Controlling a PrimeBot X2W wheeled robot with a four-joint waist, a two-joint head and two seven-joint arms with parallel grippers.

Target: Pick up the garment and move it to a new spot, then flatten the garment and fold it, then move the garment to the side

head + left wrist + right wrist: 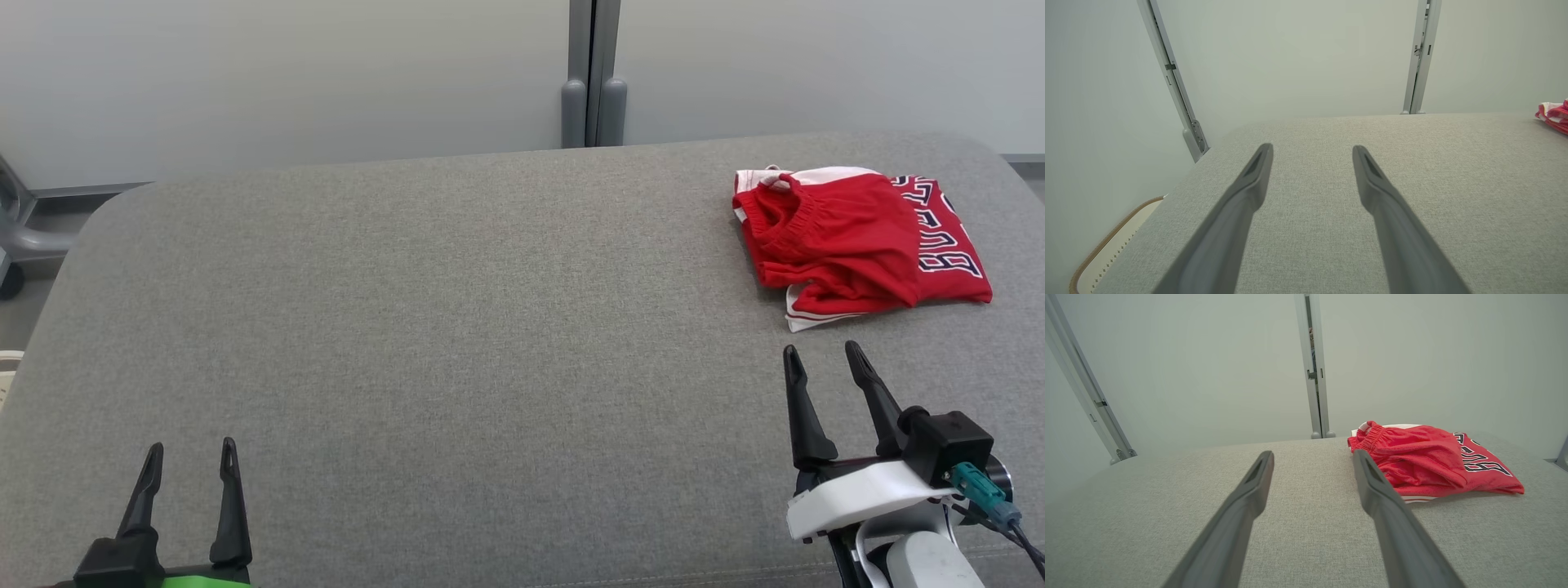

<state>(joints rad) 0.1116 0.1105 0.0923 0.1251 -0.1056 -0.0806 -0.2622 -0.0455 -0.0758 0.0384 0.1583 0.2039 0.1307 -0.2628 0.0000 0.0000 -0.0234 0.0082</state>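
The red garment (pixel 849 245) is found loosely folded at two o'clock on the grey table (pixel 449 327). The left gripper (pixel 192 446) at seven o'clock and the right gripper (pixel 821 349) at four o'clock are held with jaws apart.

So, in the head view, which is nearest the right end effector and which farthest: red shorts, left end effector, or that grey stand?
1. Red shorts, just ahead of the right end effector.
2. Left end effector, across the table at lower left.
3. Grey stand, beyond the table's far-left edge.
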